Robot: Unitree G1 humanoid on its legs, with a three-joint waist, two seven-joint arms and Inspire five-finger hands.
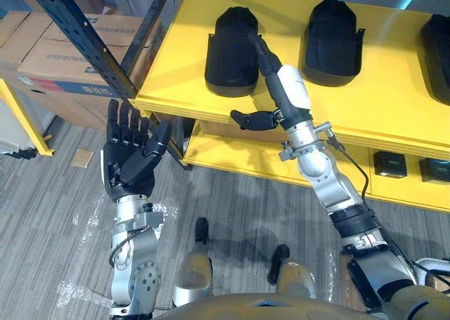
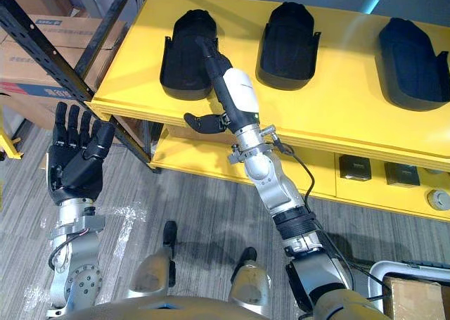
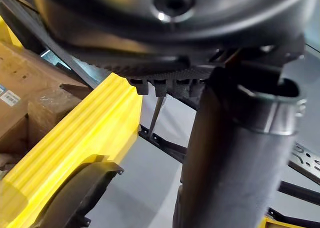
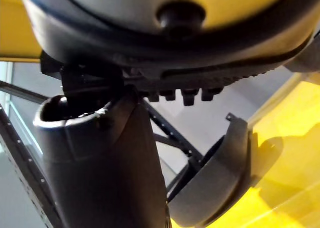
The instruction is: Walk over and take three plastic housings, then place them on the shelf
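Note:
Three black plastic housings lie in a row on the top yellow shelf (image 1: pixel 394 95): the left one (image 1: pixel 228 60), the middle one (image 1: pixel 330 46) and the right one (image 2: pixel 411 63). My right hand (image 1: pixel 288 91) reaches over the shelf's front edge, open, with straight fingers (image 1: pixel 256 49) close to the left housing and the thumb (image 1: pixel 253 119) sticking out below the edge. In the right wrist view that housing (image 4: pixel 220 183) shows past the thumb. My left hand (image 1: pixel 130 158) is raised beside the shelf's left corner, open, holding nothing.
A dark rack upright (image 1: pixel 84 39) runs diagonally past the shelf's left corner, with cardboard boxes (image 1: pixel 63 53) behind it. The lower yellow shelf (image 1: pixel 232 158) holds small black parts (image 1: pixel 390 164). A white bin (image 2: pixel 408 271) stands at the lower right. The floor is grey.

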